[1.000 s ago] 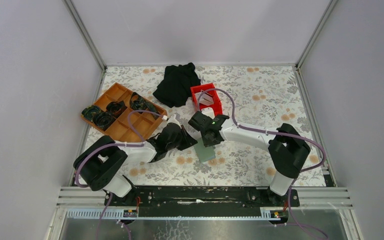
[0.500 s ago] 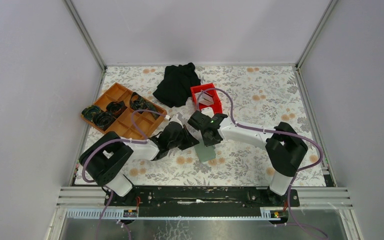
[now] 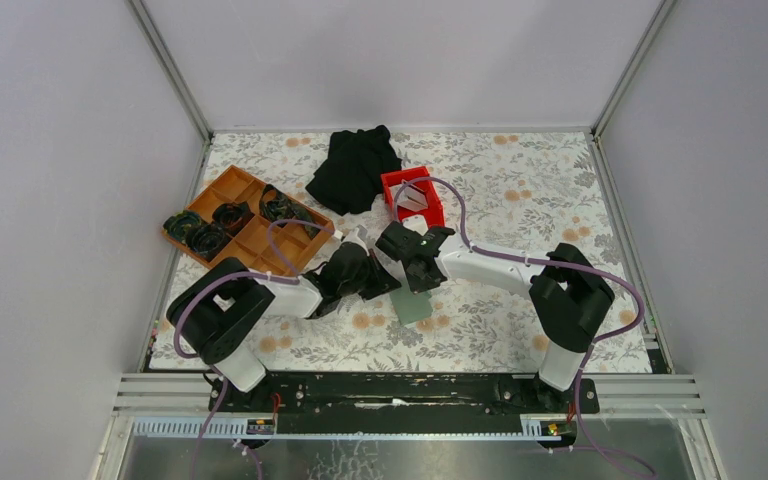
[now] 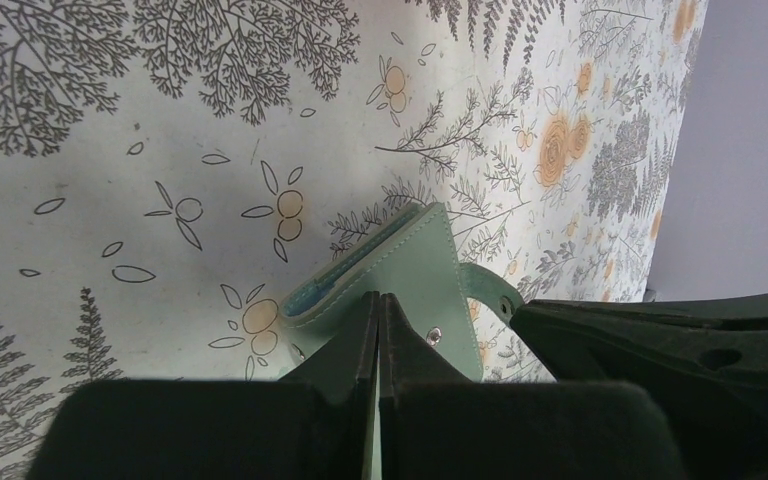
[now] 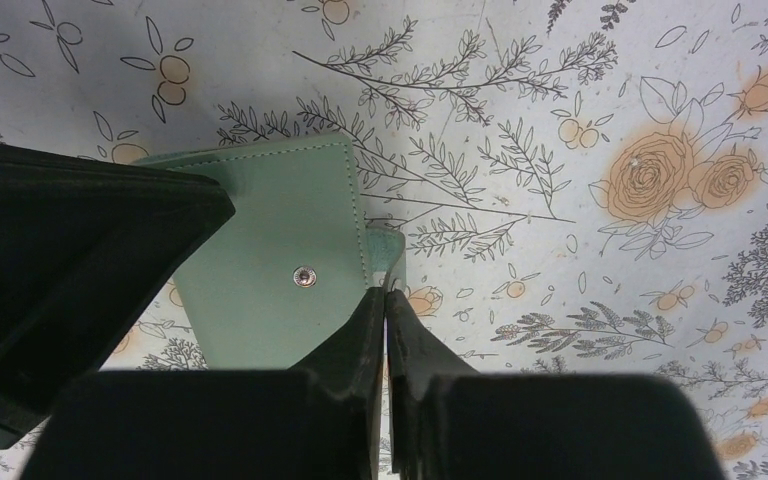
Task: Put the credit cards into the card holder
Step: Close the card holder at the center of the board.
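Note:
The grey-green card holder [image 3: 413,306] lies folded mid-table, its far-left corner lifted. My left gripper [image 3: 388,284] is shut on that corner; in the left wrist view the holder [image 4: 410,262] spreads out beyond the gripper [image 4: 378,298], and a pale green sliver fills the slit between the fingers. My right gripper [image 3: 419,282] is shut on the holder's strap. In the right wrist view the strap [image 5: 384,246] runs into the gripper [image 5: 386,292], right of the snap stud [image 5: 304,275]. Pale credit cards [image 3: 413,199] rest in the red bin.
The red bin [image 3: 392,183] stands just behind the two grippers. A black cloth [image 3: 355,168] is bunched at the back. An orange compartment tray [image 3: 250,248] with dark coiled items sits on the left. The two grippers almost touch over the holder.
My right gripper's jaws have closed onto the holder's strap. The left arm's elbow has swung right while its gripper has stayed on the holder.

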You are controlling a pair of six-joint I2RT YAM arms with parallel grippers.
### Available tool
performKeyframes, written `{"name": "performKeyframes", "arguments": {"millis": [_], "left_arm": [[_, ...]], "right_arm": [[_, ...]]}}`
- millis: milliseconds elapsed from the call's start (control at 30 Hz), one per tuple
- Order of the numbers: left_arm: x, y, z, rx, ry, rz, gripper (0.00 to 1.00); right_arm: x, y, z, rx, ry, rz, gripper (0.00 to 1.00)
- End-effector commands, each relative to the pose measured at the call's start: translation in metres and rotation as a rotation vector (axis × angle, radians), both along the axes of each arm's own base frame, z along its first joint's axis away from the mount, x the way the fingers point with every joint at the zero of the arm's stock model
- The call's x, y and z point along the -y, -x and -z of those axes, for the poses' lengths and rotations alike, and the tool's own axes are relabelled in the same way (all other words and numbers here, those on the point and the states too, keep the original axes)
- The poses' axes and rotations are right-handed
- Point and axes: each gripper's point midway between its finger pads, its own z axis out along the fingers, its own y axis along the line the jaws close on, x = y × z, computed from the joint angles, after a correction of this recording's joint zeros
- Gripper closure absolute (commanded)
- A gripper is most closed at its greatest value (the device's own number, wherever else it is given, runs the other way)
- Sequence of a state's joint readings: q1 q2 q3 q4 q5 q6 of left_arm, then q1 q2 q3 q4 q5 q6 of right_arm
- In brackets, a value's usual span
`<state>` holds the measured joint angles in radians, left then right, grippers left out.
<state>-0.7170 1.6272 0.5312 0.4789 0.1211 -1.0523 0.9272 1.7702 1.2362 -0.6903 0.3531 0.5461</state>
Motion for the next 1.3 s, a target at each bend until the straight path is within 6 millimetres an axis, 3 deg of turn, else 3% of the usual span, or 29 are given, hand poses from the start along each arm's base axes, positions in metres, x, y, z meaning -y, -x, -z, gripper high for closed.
{"name": "performKeyframes", "arguments": {"millis": [0,67,533,1267], "left_arm": [[0.001,-0.006,0.004,-0.004,-0.006,-0.006,1.00],[-0.001,-0.005,0.008,-0.015,-0.022,-0.012,1.00],[-0.004,0.004,0.029,-0.065,-0.087,-0.016,1.00],[-0.004,0.008,0.031,-0.070,-0.096,-0.020,1.00]], "right_arm": [[0.001,-0.005,-0.003,0.003,0.011,-0.011,0.96],[0.001,-0.005,-0.004,0.002,0.009,-0.014,1.00],[-0.015,0.001,-0.002,-0.037,-0.065,-0.050,1.00],[-0.027,0.006,0.016,-0.088,-0.096,-0.067,1.00]]}}
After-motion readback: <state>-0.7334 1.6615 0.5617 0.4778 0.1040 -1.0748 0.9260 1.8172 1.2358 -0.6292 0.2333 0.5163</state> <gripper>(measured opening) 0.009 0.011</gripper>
